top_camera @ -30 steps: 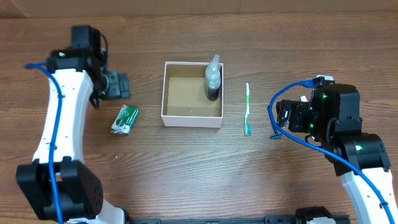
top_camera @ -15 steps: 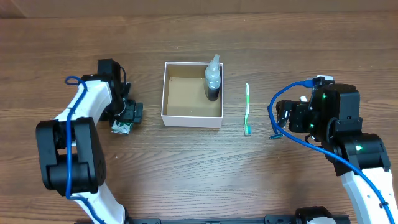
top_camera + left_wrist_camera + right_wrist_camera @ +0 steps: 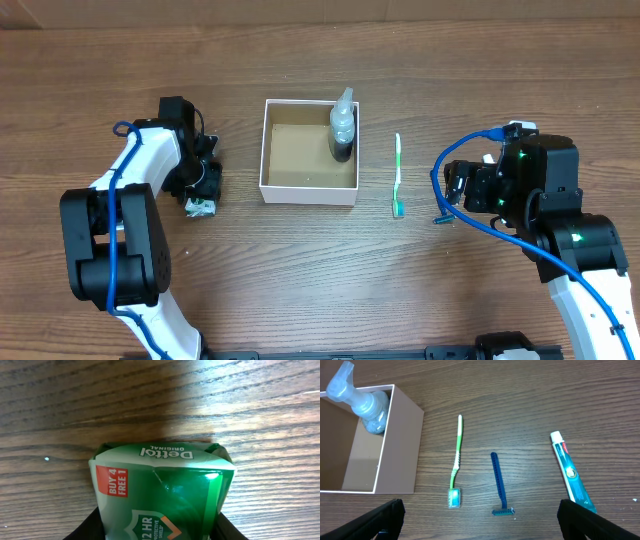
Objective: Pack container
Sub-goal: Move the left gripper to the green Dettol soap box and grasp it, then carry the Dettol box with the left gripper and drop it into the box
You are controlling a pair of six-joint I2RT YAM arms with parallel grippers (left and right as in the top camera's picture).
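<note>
I saw the left jaws clamped on the green soap pack (image 3: pixel 162 490) on the counter (image 3: pixel 260 400), the right jaws spread wide with the razor (image 3: pixel 498 485) ahead between them.

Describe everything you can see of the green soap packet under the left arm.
The soap packet is a soft, glossy green wrapper, creased and dented on top. It is printed "Dettol Original" in white, with a red "Buy 4 free 1" patch and part of a shield logo. It lies on the wooden table, on the left arm's side of the container and apart from it. The left pincer straddles it, with dark fingers at either side; whether they press it cannot be told.
</note>
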